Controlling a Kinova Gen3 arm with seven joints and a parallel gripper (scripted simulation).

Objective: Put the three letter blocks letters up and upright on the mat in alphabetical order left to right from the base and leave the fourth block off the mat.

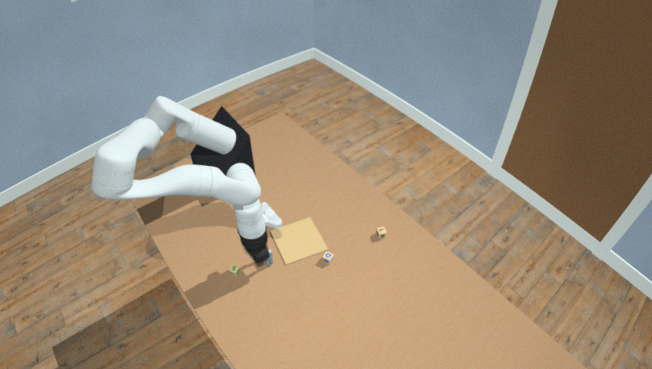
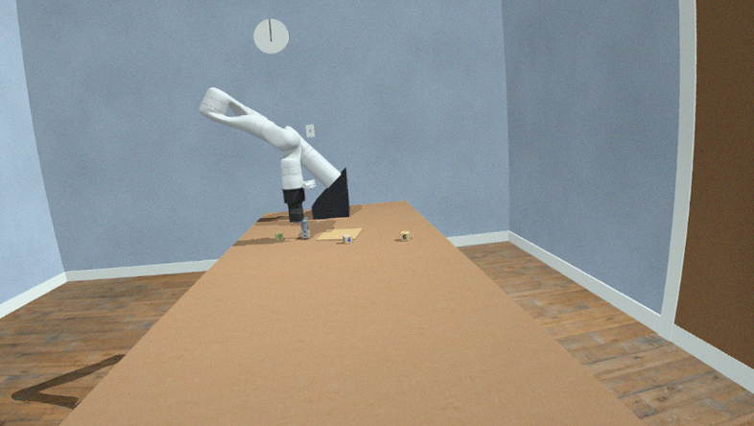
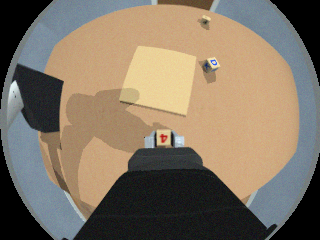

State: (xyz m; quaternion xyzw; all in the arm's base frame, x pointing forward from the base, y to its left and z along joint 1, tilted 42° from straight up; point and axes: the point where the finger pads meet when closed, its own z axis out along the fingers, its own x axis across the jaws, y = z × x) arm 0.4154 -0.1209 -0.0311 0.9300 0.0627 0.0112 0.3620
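My gripper point(image 1: 268, 257) point(image 2: 305, 229) point(image 3: 163, 136) is shut on a wooden block point(image 3: 163, 137) with a red 4 facing the wrist camera. It is beside the mat, off its edge, low over the table; the exact height is unclear. The pale yellow mat point(image 1: 299, 241) point(image 2: 339, 234) point(image 3: 159, 80) lies flat with no block on it. A block with a green S point(image 1: 234, 269) point(image 2: 279, 235) lies off the mat, beside the gripper. A block with a blue D point(image 1: 327, 256) point(image 2: 346, 238) point(image 3: 213, 64) lies just off a mat corner. A block with a dark L-like letter point(image 1: 380, 232) point(image 2: 405, 236) point(image 3: 205, 20) lies farther out.
The black robot base point(image 1: 224, 155) point(image 2: 334, 199) point(image 3: 42, 97) stands at one end of the brown table point(image 1: 366, 297) point(image 2: 340, 326) point(image 3: 245, 125). The green-lettered block is near the table's long edge. The arm's shadow falls across the table.
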